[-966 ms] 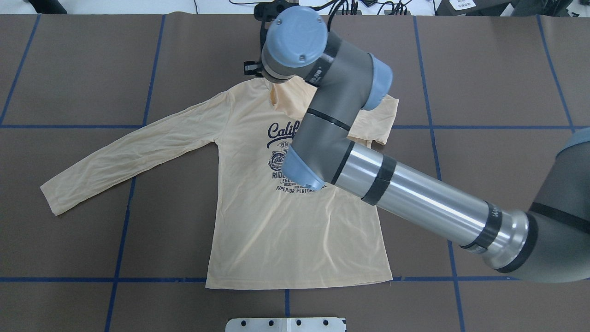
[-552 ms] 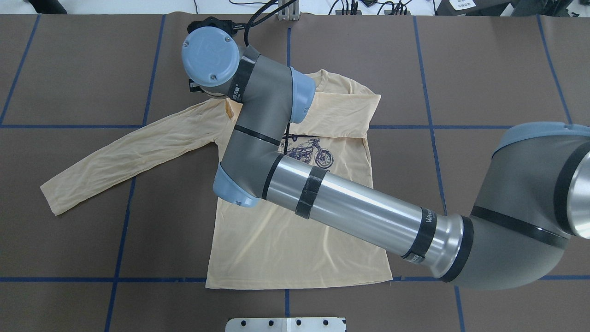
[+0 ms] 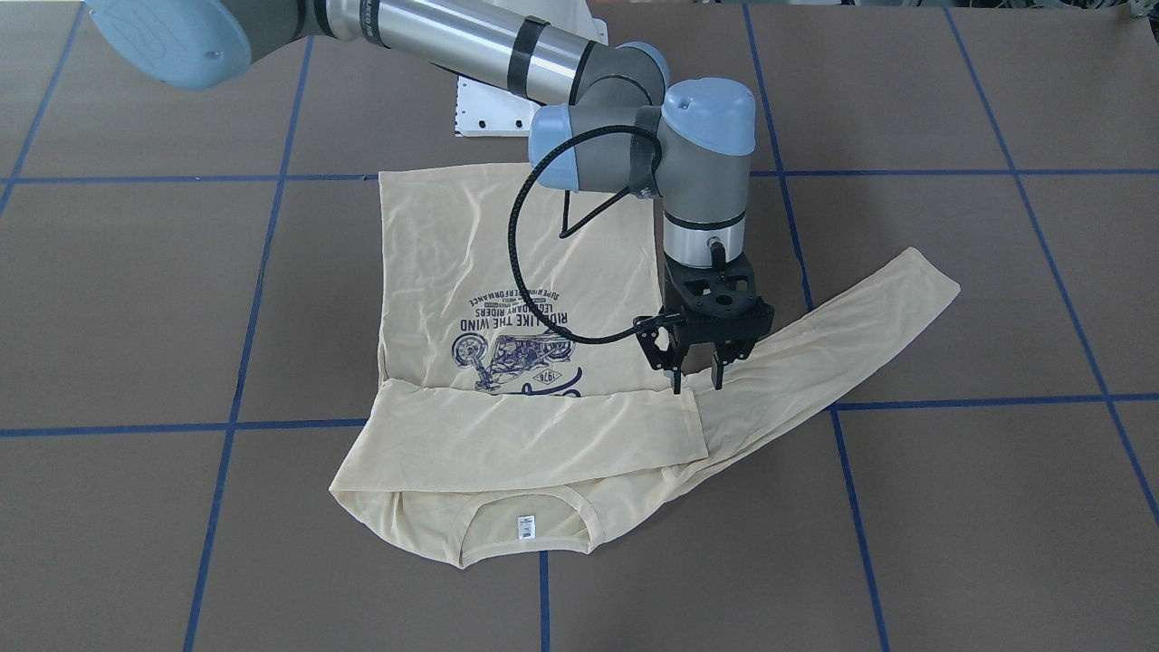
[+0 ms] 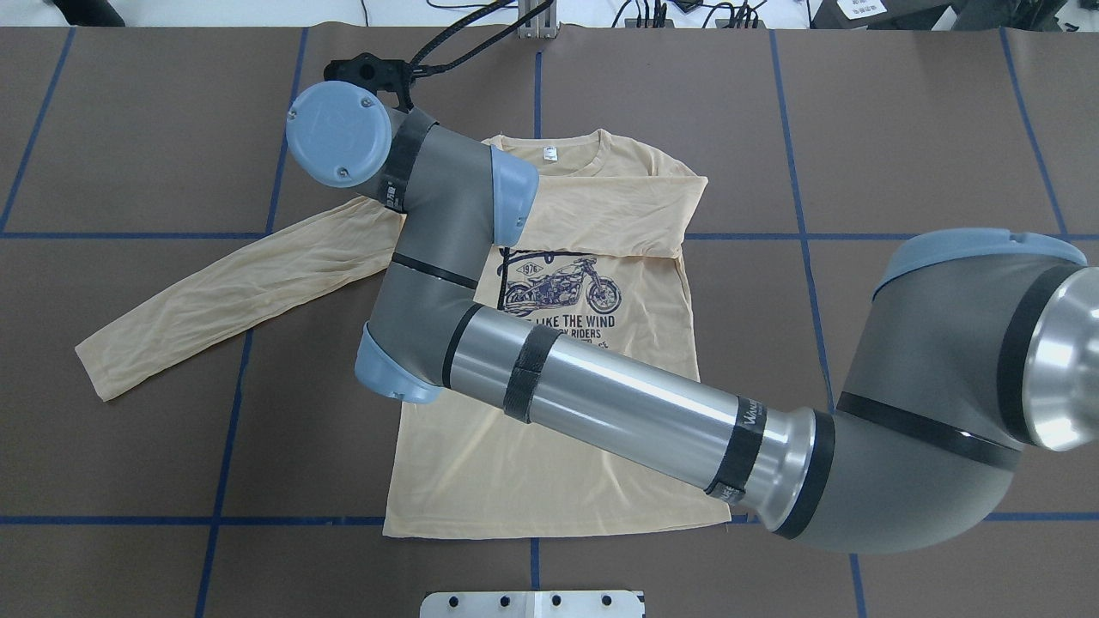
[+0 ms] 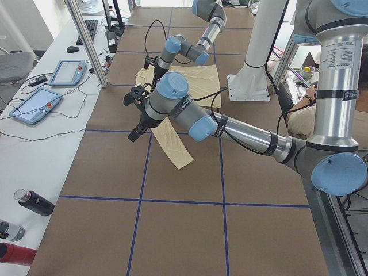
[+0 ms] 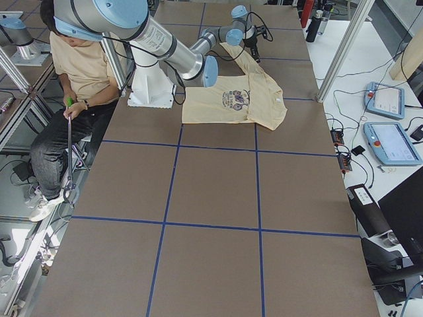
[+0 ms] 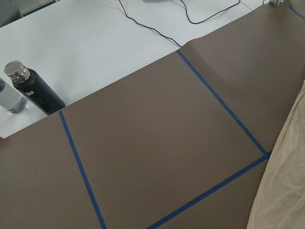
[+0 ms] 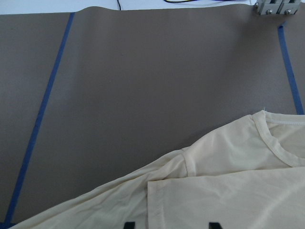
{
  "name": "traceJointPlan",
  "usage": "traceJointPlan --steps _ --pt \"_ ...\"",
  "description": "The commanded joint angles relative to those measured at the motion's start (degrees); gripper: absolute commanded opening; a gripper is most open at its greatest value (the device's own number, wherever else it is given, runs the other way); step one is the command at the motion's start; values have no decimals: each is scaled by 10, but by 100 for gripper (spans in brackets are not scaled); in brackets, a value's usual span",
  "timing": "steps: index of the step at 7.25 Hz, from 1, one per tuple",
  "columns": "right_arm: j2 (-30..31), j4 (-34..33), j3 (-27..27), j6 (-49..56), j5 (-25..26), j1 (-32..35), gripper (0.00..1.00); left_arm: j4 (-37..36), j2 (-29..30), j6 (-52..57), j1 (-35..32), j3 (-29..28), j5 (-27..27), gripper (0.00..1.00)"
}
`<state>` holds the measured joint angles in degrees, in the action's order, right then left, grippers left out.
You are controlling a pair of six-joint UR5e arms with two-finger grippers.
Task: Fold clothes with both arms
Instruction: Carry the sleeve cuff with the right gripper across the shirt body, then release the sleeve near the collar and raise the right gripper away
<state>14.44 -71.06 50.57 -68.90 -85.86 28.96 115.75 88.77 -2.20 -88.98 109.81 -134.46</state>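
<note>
The cream long-sleeved shirt [image 4: 515, 489] lies flat, print up, with its white neck label [image 3: 523, 527] at the far edge. One sleeve [image 4: 618, 202] is folded across the chest and covers the top of the print. The other sleeve [image 4: 215, 292] lies stretched out to the side. My right gripper [image 3: 697, 387] hangs open and empty just above the folded sleeve's cuff end; its fingertips [image 8: 128, 224] stand only partly apart in the right wrist view. My left gripper [image 5: 134, 133] shows only in the exterior left view, raised beyond the stretched sleeve's end; I cannot tell whether it is open.
The white pedestal base [image 4: 532, 603] sits at the near table edge. Blue tape lines cross the brown table cover [image 4: 901, 129]. Bottles [image 7: 33, 88] and tablets [image 5: 68, 72] lie on the white side table. A seated person [image 6: 73, 72] is beside the robot.
My right arm has swept left across the shirt and laid the sleeve flat over the chest. It has let the sleeve go and now stands past the shoulder seam.
</note>
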Motion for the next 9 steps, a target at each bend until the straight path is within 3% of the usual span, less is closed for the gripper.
traceJointPlan --steps 1,2,3,4,5,6,9 --pt "-9 -6 5 -6 -8 7 97 0 2 0 0 1 -1 100" --pt "-6 -21 12 -5 -48 26 98 6 0 1 24 -5 2 100" --pt "2 -89 53 2 -78 44 98 32 0 1 50 -29 5 100" --pt "38 -154 129 4 -117 63 98 90 0 0 63 -78 6 100" --pt "96 -191 218 8 -147 90 98 144 -1 -22 71 -126 7 100" --pt "164 -196 297 38 -165 114 98 190 -8 -101 103 -136 20 100" --pt "410 -259 571 185 -244 199 99 374 -87 -347 236 -136 150 100"
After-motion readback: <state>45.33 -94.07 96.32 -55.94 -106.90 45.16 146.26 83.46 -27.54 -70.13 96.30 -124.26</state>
